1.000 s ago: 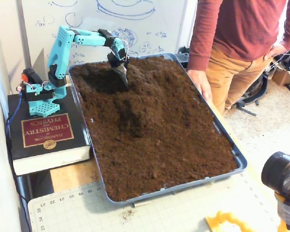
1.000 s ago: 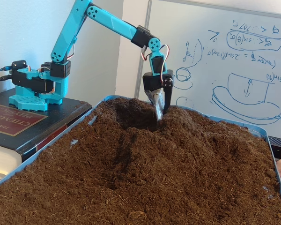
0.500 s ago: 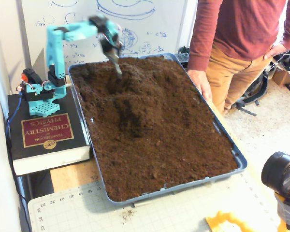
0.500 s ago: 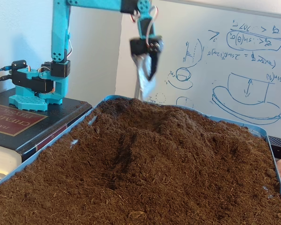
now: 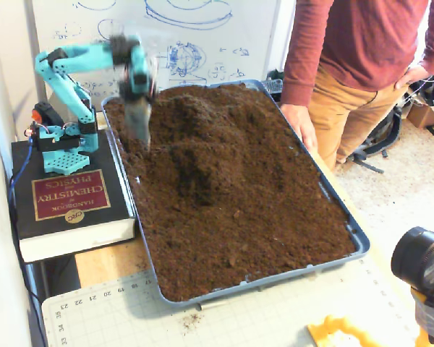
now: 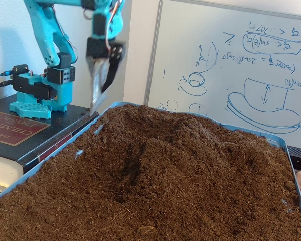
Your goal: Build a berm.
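Observation:
A blue tray holds loose dark brown soil. The berm rises as a rough ridge in the tray's far half, with a dark furrow along its left flank; in a fixed view the berm shows as a low hump. My gripper hangs in the air above the tray's far left edge, tips pointing down, clear of the soil. In a fixed view the gripper is blurred by motion. Its silver blade and black finger slant toward each other. Nothing shows between them.
The arm's base stands on a thick black book left of the tray. A person in a red shirt stands at the tray's right side, one hand on the rim. A whiteboard is behind. A cutting mat lies in front.
The gripper has lifted out of the soil at the far middle of the tray and swung left to the tray's left edge. A fresh hollow beside the berm stays where it dug.

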You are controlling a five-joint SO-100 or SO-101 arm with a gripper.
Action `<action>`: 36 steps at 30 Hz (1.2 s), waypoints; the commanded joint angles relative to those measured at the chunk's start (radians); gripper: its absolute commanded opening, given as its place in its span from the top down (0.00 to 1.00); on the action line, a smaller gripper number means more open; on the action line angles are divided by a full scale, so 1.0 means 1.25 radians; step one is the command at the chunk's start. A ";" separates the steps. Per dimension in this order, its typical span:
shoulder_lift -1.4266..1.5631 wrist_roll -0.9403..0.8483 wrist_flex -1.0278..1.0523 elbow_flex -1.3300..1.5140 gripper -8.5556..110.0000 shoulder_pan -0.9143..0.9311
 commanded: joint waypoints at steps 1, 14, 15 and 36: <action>0.036 -0.049 -0.169 0.123 0.92 0.043; -0.028 -0.022 -0.511 0.322 0.93 -0.032; -0.033 -0.022 -0.515 0.310 0.93 -0.038; -0.335 0.086 -0.517 -0.067 0.93 -0.171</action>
